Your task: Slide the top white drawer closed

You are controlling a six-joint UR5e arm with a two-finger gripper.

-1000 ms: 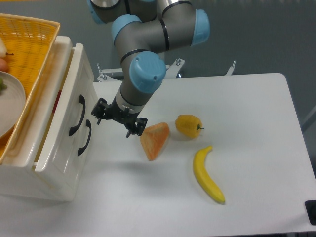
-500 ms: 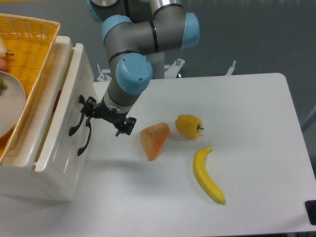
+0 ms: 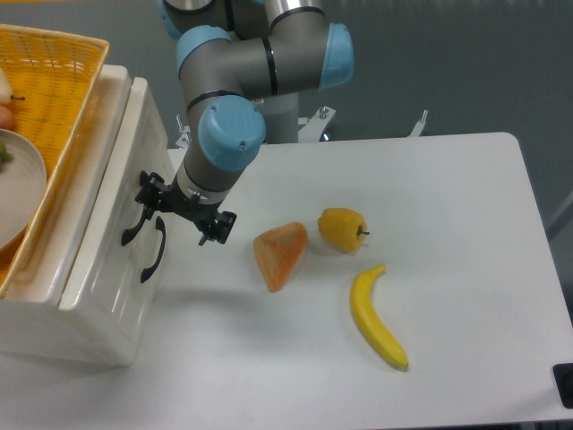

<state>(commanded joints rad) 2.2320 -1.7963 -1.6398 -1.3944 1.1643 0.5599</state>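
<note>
From the fixed camera, the only view, the gripper [image 3: 183, 211] is at the cabinet's front face, right against the upper black handle [image 3: 137, 212] of the top white drawer [image 3: 115, 193]. It looks to me like the tool was set there to push, since the front panel is the surface that had to travel back into the cabinet. Its two fingers stand spread, one near the handle and one out toward the table, with nothing clamped between them. Whether a fingertip actually touches the panel I cannot tell from this angle.

The top white drawer is at the left of the table [image 3: 448, 224], upper of the two fronts, and its panel appears to sit flush against the cabinet body, so I judge it fully home. The lower drawer [image 3: 107, 296] with its own black handle [image 3: 154, 251] sits just beneath.

As for containers: the drawer's inside is hidden from here. On top of the cabinet rests a yellow wicker basket [image 3: 55, 81], holding a white plate [image 3: 20, 184]; anything else in it is cut off by the frame edge.

Loose on the table, well clear of the arm, lie an orange wedge [image 3: 280, 254], a yellow pepper [image 3: 342, 228] and a banana [image 3: 377, 317].
</note>
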